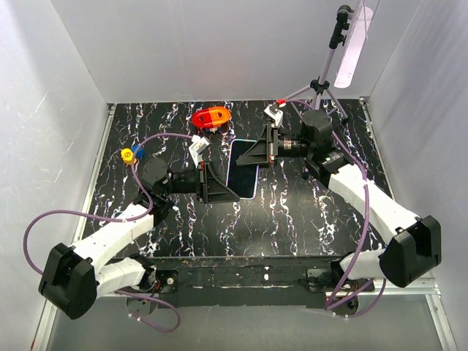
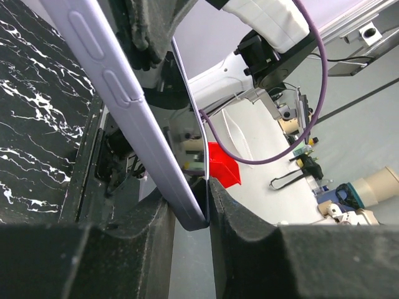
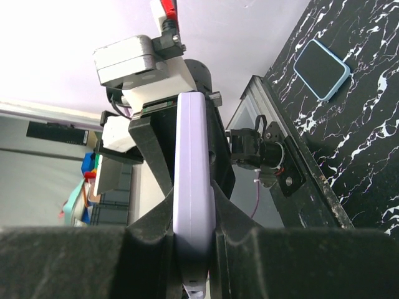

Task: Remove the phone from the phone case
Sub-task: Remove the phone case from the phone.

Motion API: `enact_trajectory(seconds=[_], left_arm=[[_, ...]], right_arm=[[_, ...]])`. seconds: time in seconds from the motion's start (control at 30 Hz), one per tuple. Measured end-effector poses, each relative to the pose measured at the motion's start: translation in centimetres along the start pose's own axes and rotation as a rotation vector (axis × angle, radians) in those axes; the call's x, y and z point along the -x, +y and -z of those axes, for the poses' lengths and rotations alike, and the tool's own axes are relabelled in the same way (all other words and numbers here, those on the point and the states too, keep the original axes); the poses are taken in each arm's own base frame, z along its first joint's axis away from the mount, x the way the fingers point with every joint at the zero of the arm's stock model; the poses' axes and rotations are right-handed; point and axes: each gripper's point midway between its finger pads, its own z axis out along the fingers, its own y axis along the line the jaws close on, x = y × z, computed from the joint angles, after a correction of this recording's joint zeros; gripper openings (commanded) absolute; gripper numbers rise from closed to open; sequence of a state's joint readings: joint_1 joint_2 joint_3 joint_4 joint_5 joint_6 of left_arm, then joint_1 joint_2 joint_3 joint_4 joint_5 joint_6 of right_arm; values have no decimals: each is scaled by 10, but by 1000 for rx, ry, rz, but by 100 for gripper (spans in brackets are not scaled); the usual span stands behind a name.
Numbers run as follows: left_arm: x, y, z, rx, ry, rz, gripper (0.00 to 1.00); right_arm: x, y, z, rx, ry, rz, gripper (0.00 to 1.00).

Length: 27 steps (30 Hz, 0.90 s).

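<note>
The phone in its lilac case [image 1: 243, 174] is held level above the black marble table [image 1: 307, 212], screen up, between both grippers. My left gripper [image 1: 228, 191] is shut on its near left corner. In the left wrist view one pad [image 2: 237, 218] presses the screen, the other the lilac case [image 2: 134, 118], whose side buttons show. My right gripper [image 1: 247, 155] is shut across the case's thickness from the right, and the lilac edge [image 3: 194, 187] rises between its pads. I cannot tell whether the phone has lifted from the case.
An orange-red object [image 1: 212, 117] lies at the back of the table and a small yellow-and-blue item [image 1: 130, 153] at the left. A flat dark slab with a light-blue rim [image 3: 321, 61] lies on the table. A tripod [image 1: 322, 80] stands at the back right.
</note>
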<state>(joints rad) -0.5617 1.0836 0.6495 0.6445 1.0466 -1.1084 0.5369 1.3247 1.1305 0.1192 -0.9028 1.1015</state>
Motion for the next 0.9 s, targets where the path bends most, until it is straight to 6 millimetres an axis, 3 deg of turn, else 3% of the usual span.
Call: enact_trajectory(seconds=[0.13,0.33,0.9], left_arm=[[-1,-2,0,-21,17,-8,5],[-4,-8,0,-76,59,-12,0],[-6,-15,4,-78,48,-121,0]], right_arm=[[-1,3,0,19,23,17,1],[-3,2,-2,45,64,-10,1],[-12,9,-13,192,139,-56,1]])
